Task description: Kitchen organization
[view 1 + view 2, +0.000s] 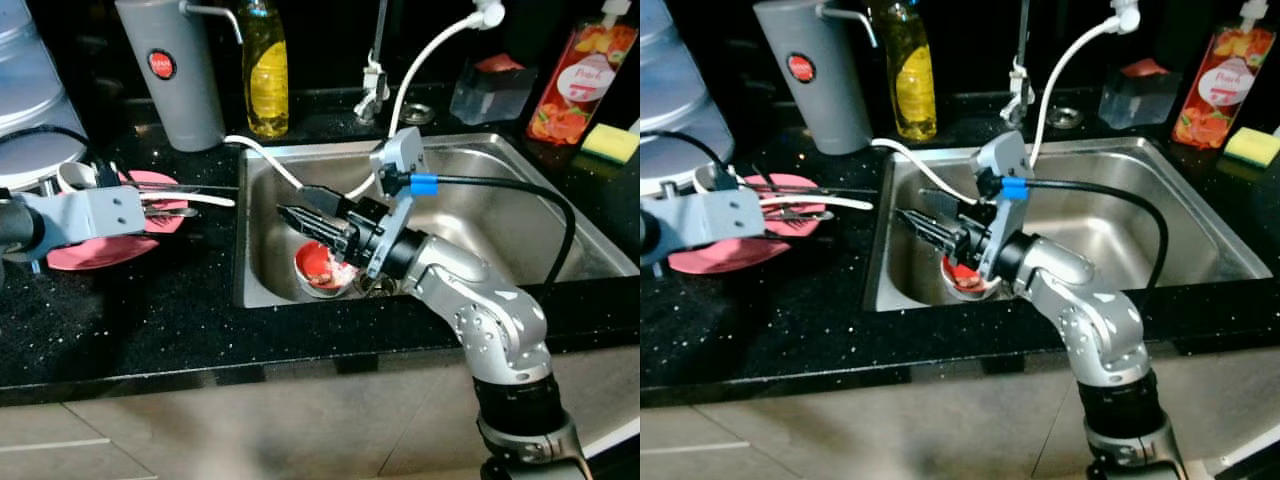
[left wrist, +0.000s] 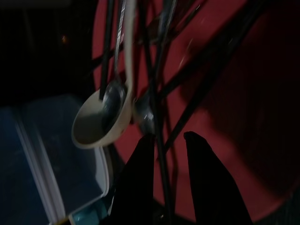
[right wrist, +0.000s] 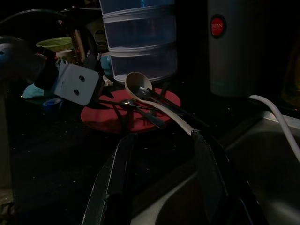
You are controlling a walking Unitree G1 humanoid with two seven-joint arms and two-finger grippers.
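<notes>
The red plate lay flat on the black speckled bench just left of the steel sink, and across it rested a heap of cutlery: a cream ladle-style spoon with its long handle reaching toward the sink, a metal spoon, and several thin dark chopsticks; they seemed gathered there as one pile awaiting sorting. The left gripper hovered low over the plate, its fingers parted with a chopstick running between them, not visibly clamped on it, which read as lining up for a pick rather than a hold. The right gripper hung over the sink's left end, fingers released and holding nothing, pointed back toward the plate, probably waiting or ready to receive. Beneath it, at the drain, sat a small red bowl with pale scraps inside; what those scraps were could not be told, and the right arm covered part of the bowl and the drain. A white hose looped down into the sink. Behind stood a grey jug, a yellow bottle, a peach-labelled bottle and a yellow sponge. Stacked clear containers were cut off at the frame edge, and the left wrist view was too dark to count the chopsticks.
</notes>
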